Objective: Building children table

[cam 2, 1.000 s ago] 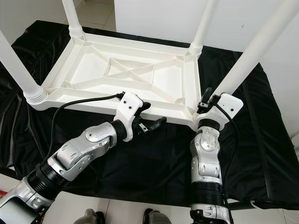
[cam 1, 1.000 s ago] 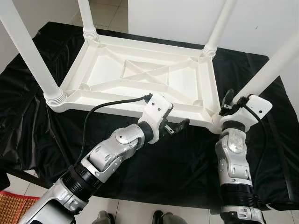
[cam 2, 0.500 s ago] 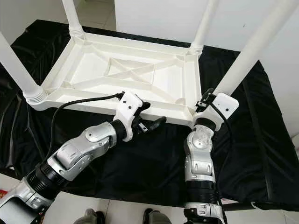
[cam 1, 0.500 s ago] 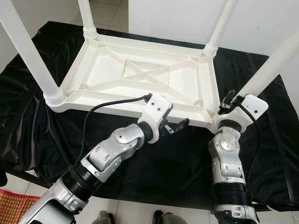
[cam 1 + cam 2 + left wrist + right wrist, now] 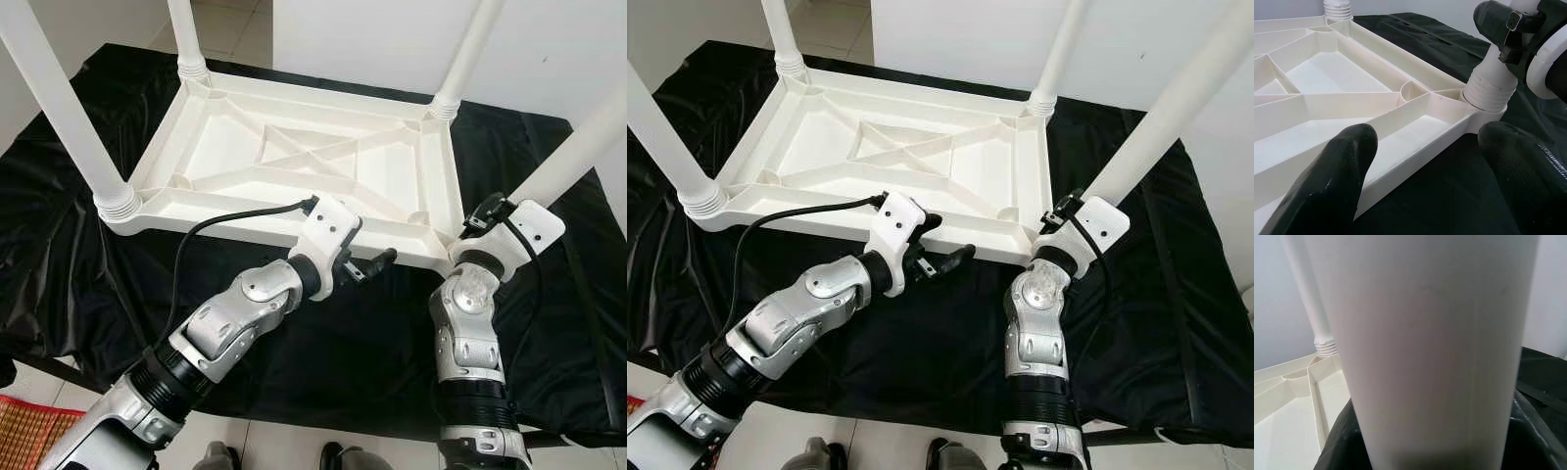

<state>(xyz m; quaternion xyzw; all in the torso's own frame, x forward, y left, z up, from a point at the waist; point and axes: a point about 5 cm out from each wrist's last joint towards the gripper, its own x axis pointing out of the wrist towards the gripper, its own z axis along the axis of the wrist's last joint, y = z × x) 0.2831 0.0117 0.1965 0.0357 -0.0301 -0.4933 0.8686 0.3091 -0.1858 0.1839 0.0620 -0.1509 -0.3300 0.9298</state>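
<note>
A white plastic children's table point(image 5: 294, 147) lies upside down on a black cloth, with its four legs pointing up. My left gripper point(image 5: 374, 264) is open at the table's front rim point(image 5: 1415, 142), close to the near right corner, and holds nothing. My right gripper point(image 5: 487, 211) is shut on the near right leg point(image 5: 578, 147), just above its ribbed base point(image 5: 1488, 90). In the right wrist view that leg point(image 5: 1420, 333) stands between the black fingers point(image 5: 1339, 450). The near left leg point(image 5: 59, 98), far left leg point(image 5: 186, 39) and far right leg point(image 5: 465, 59) stand upright.
The black cloth point(image 5: 59, 264) covers a low platform that ends at a front edge near my body. A white wall point(image 5: 392, 29) stands close behind the table. Tiled floor and a woven mat point(image 5: 20, 431) lie at the lower left.
My right forearm has swung inward to the left while its gripper stays on the near right leg's base. The left arm has not moved.
</note>
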